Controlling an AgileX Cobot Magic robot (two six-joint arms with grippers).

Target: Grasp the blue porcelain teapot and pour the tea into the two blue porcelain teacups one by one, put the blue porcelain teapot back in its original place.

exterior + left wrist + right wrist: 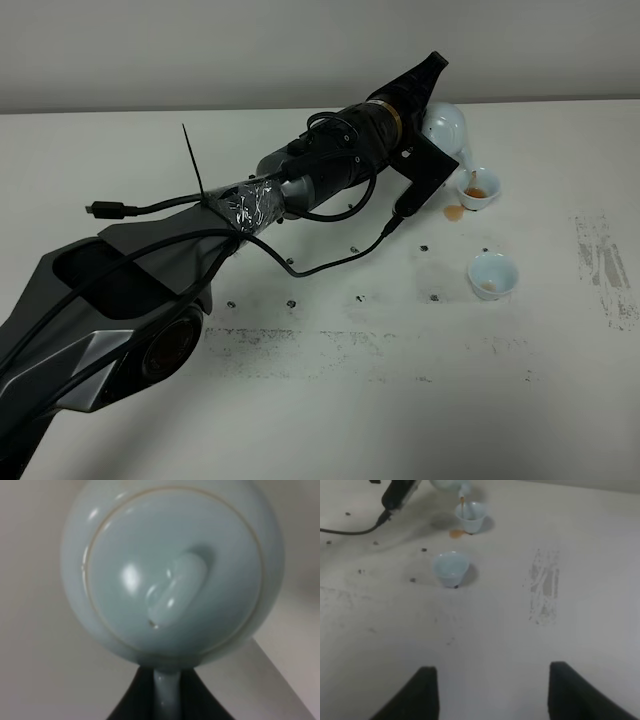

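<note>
My left gripper (432, 118) is shut on the loop handle of the blue porcelain teapot (446, 127) and holds it tilted, spout down, over the far teacup (479, 188). A brown stream of tea runs from the spout into that cup in the right wrist view (470, 516). The left wrist view shows the teapot's lid and knob (172, 572) close up, with the handle between my dark fingers (131, 700). The near teacup (493, 274) stands upright with a little tea in it; it also shows in the right wrist view (450, 568). My right gripper (490, 692) is open and empty, apart from both cups.
A small brown tea spill (453, 212) lies on the white table next to the far cup. A black cable (330, 262) trails over the table from the left arm. Scuffed grey marks (604, 270) sit at the right of the table.
</note>
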